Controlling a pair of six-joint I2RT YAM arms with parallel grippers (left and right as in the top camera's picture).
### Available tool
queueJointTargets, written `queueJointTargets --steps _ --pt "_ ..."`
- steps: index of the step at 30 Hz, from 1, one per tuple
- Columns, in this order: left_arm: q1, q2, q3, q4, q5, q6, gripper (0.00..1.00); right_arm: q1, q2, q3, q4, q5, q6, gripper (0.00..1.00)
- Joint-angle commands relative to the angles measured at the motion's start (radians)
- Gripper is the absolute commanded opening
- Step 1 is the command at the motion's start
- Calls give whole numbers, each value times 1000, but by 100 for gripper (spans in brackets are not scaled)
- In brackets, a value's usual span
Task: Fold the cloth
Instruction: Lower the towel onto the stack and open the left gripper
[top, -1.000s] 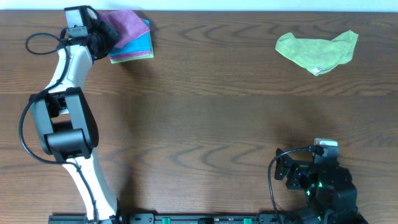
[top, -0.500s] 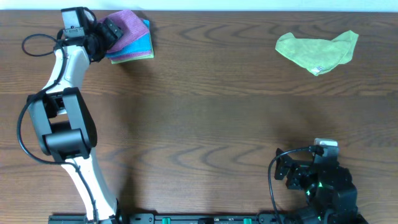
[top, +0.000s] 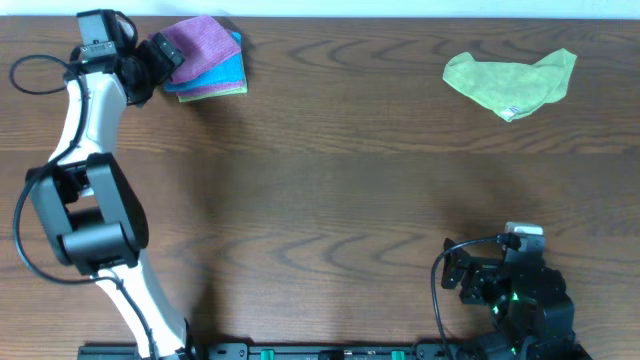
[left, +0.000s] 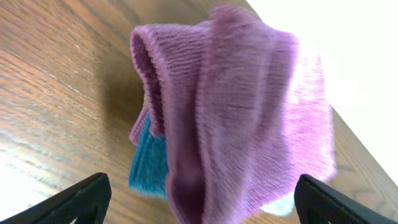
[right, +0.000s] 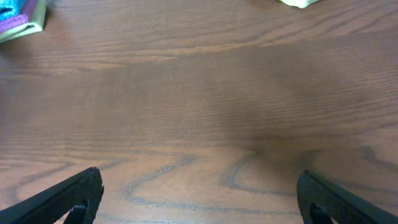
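Observation:
The cloth (top: 200, 40) is purple and fuzzy, and lies bunched in folds on top of a blue cloth (top: 222, 72) at the table's far left. My left gripper (top: 152, 58) stands open at the cloth's left edge. In the left wrist view the cloth (left: 236, 106) fills the middle, and the left gripper (left: 202, 200) has a black fingertip (left: 84, 198) wide apart on each side without gripping it. The blue cloth (left: 149, 165) peeks out beneath. My right gripper (top: 457, 271) rests open at the near right, and in its own view the right gripper (right: 199, 194) holds nothing.
A crumpled lime-green cloth (top: 512, 80) lies at the far right, and its edge (right: 298, 2) shows at the top of the right wrist view. The stack of cloths (right: 18, 15) appears in that view's top left corner. Bare wood table (top: 330, 190) lies between.
My left gripper has opened, let go of the purple cloth and drawn back to the left. The cloth stays on the blue one. The right arm has not moved.

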Motion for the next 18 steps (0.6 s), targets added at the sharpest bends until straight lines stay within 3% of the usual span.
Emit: queueJointTargets --steps 1,18 --pt "3 -79 28 -31 -42 48 95 -9 -5 -5 -4 14 10 99" --pt "-71 -305 28 -385 -48 162 95 -9 -5 -5 -4 14 10 99"
